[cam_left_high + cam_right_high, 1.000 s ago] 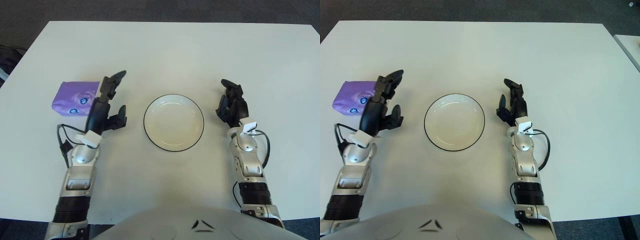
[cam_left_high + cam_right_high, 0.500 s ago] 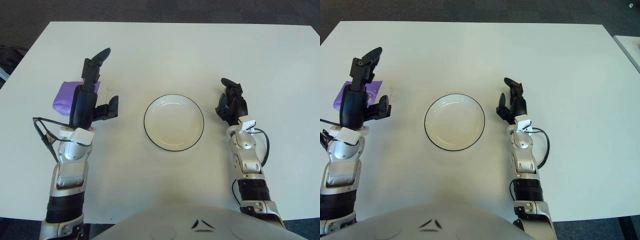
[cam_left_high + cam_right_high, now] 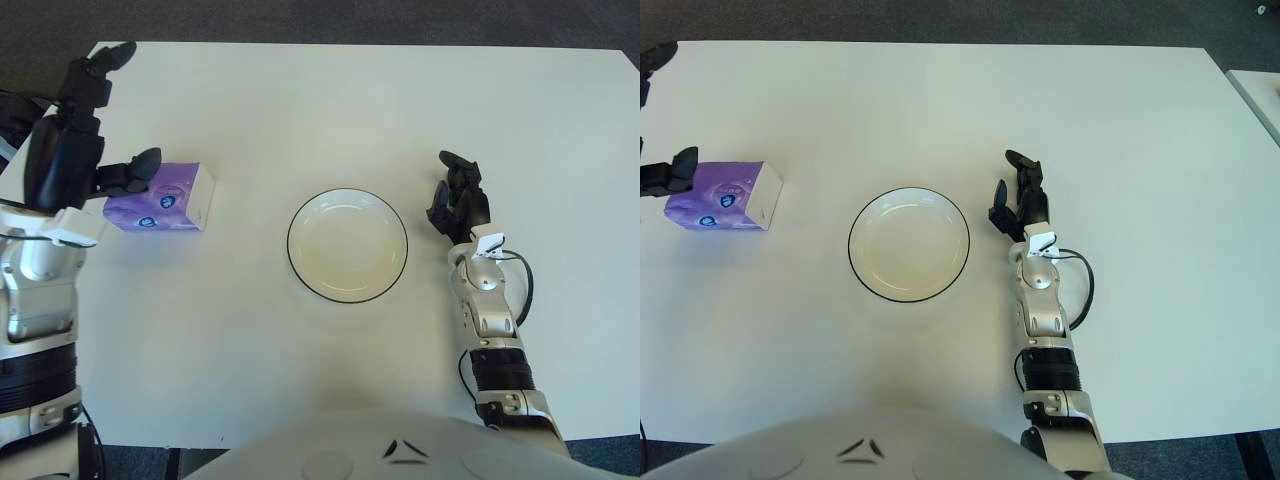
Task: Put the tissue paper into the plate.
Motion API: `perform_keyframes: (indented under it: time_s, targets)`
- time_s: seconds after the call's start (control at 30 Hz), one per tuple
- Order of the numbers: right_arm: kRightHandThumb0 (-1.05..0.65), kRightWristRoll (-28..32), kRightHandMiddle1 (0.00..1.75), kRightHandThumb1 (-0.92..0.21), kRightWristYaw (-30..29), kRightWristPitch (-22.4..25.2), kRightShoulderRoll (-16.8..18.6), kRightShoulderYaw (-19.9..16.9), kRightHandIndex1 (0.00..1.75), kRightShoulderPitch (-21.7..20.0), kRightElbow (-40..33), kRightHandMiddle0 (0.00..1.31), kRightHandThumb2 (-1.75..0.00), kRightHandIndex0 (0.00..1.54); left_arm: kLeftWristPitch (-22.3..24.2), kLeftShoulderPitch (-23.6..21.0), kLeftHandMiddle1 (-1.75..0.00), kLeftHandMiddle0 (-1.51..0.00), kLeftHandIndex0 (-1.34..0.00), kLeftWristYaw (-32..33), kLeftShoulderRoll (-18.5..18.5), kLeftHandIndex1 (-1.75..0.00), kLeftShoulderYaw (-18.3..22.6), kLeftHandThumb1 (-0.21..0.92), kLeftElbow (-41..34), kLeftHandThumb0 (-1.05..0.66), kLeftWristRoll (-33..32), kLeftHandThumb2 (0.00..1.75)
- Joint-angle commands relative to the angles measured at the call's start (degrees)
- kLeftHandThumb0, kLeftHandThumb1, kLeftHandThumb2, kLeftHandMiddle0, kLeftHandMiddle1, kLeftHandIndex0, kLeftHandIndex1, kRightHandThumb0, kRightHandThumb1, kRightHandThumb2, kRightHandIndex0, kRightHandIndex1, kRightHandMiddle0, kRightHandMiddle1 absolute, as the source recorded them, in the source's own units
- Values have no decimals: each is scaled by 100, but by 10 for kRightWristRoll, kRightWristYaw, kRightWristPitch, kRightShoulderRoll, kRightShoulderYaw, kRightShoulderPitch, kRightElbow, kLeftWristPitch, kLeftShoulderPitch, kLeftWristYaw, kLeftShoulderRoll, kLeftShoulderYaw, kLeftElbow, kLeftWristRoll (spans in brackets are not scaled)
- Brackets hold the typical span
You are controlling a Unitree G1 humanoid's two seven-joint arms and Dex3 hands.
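The tissue paper is a purple pack (image 3: 160, 198) with a white end, lying flat on the white table, left of the plate. The white plate (image 3: 347, 245) with a thin dark rim sits empty at the table's middle. My left hand (image 3: 118, 110) is raised at the far left, just left of the pack, fingers spread wide; its thumb tip (image 3: 146, 160) shows over the pack's upper left corner, holding nothing. In the right eye view only that thumb (image 3: 670, 172) and the finger tips show, at the picture's left edge. My right hand (image 3: 458, 200) shows right of the plate, fingers relaxed and empty.
The table's left edge (image 3: 40, 120) runs close behind my left arm, with dark floor beyond it. The far edge (image 3: 360, 44) lies at the top. A second white surface (image 3: 1258, 95) shows at the far right.
My left arm has swung out to the left and lifted, so the hand that was over the pack now shows left of it and the pack is uncovered. The right hand barely moved.
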Motion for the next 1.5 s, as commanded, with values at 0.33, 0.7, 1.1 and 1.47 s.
perform_keyframes:
  time_s: [0.33,0.7,1.1,1.47]
  targets:
    - [-65,-7,79,-92,-8,69,15,13,18,40,82,0,-90,29,135,13,-1,-17,0,-122,174,-22,7,92,-50,-91,178,71]
    - [-66,0,78,-92,-4,63,14,10,19,31,97,0,-90,29,156,-24,0,0,0,-211,265,-1,-56,92,1,-105,214,61]
    - [-65,3,76,-92,-1,59,13,9,19,27,104,0,-91,28,154,-57,0,0,-2,-313,316,-2,-110,92,15,-105,193,45]
    - [-66,2,78,-92,-3,57,13,10,20,24,107,0,-90,29,91,-105,0,0,-1,-381,360,-4,-188,92,40,-105,171,44]
